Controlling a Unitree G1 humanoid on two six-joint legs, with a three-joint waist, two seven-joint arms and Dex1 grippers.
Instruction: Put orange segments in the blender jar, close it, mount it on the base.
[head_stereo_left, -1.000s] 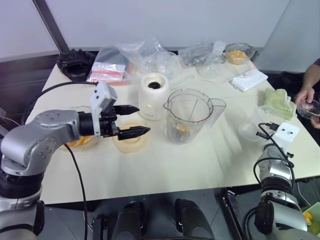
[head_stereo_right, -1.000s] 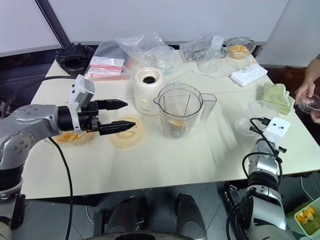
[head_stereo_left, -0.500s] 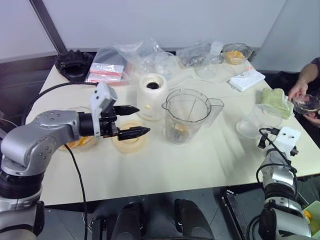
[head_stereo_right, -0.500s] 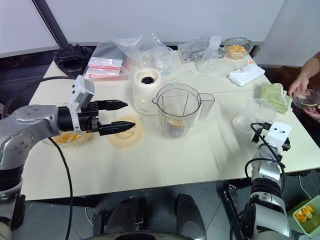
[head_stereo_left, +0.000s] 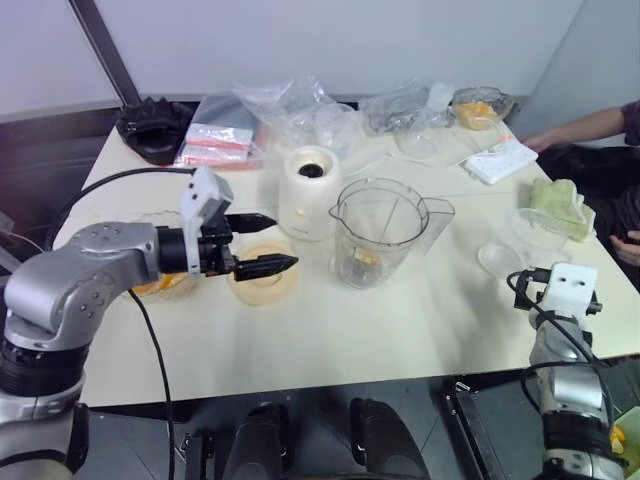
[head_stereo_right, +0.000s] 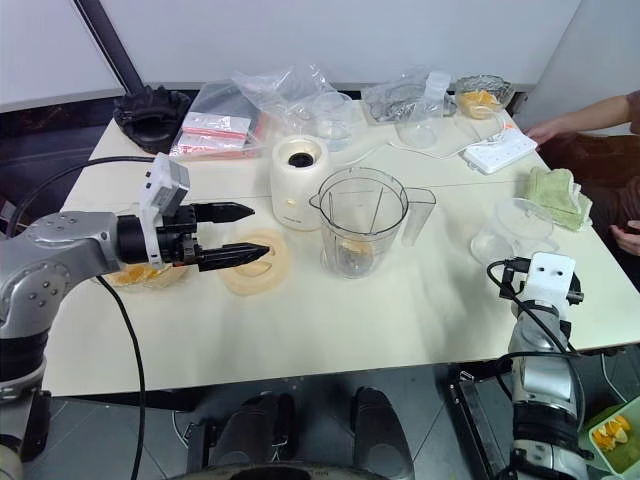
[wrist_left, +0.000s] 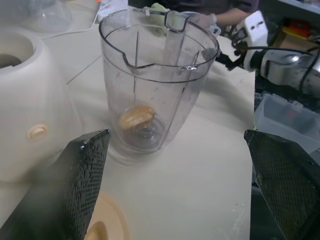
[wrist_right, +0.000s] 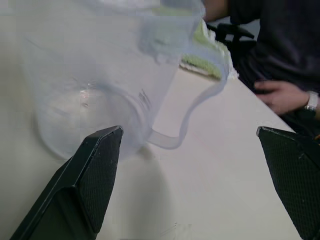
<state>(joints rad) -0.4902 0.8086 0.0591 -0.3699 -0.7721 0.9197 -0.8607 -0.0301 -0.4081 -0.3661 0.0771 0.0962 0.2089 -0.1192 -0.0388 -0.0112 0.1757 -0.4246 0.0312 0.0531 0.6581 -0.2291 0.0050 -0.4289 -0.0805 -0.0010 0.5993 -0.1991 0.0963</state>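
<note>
Grippers, left (head_stereo_left: 265, 242) and right (wrist_right: 190, 180), both jaws wide apart, empty, touching nothing.

On the cream table (head_stereo_right: 400, 320), the tall clear plastic blender jar (head_stereo_right: 362, 221) with one orange segment (head_stereo_right: 352, 247) at its bottom stands just beside the squat cream-white base (head_stereo_right: 299, 182), while the left gripper (head_stereo_right: 243, 232), fingers apart, hovers over a pale-orange round lid (head_stereo_right: 255, 262).
</note>
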